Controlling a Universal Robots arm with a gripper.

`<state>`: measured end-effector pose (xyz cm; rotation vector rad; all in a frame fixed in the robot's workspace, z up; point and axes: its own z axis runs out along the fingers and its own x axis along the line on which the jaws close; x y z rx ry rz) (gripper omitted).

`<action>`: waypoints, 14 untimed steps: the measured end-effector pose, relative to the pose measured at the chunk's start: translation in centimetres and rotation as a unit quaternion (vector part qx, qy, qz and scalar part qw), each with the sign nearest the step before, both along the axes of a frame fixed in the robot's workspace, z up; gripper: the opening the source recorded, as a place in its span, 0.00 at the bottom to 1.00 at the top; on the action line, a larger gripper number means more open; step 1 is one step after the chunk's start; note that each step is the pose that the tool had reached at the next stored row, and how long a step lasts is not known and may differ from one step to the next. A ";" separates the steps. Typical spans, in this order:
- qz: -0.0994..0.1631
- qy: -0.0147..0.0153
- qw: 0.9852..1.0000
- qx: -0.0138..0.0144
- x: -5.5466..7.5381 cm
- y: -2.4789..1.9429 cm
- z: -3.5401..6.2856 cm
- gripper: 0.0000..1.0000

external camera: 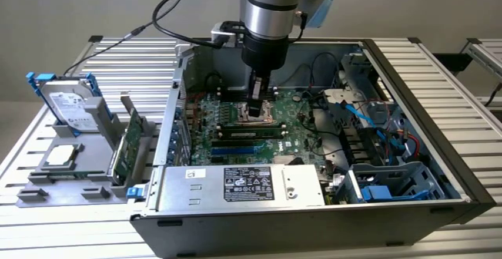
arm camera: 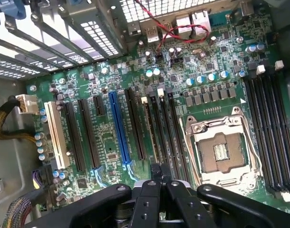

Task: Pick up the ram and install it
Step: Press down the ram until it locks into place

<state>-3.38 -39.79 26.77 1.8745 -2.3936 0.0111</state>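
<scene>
**Over the motherboard: pincer closed above the memory slots**

Inside the open computer case (external camera: pixel 439 124), I have the gripper (external camera: pixel 259 103) hanging straight down over the motherboard (external camera: pixel 235 147). Its fingers are pressed together, and I can see nothing between them. From the wrist camera, the gripper (arm camera: pixel 157 173) sits over the black memory slots (arm camera: pixel 166 128) just beside the empty CPU socket (arm camera: pixel 221 152), with the blue expansion slot (arm camera: pixel 119 128) a little further off.

From the exterior view, I make out the ram (external camera: pixel 251 133) as a long narrow stick standing along a slot just beside the socket, on the side nearer the power supply (external camera: pixel 243 184). I cannot tell whether the fingertips touch it.

Outside the case, to the exterior view's left, a grey holder (external camera: pixel 47 180) carries the hard drive (external camera: pixel 70 103) with blue rails, a green expansion card (external camera: pixel 129 144) standing on edge, and a processor (external camera: pixel 63 155) lying flat.
</scene>
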 end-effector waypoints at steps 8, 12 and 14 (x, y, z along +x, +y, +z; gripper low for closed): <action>-0.041 -0.006 0.999 -0.004 0.0 0.00 0.01 0.11; -0.063 -0.009 0.998 -0.006 0.0 0.00 0.00 0.11; -0.074 -0.010 0.997 -0.007 0.0 0.00 0.00 0.11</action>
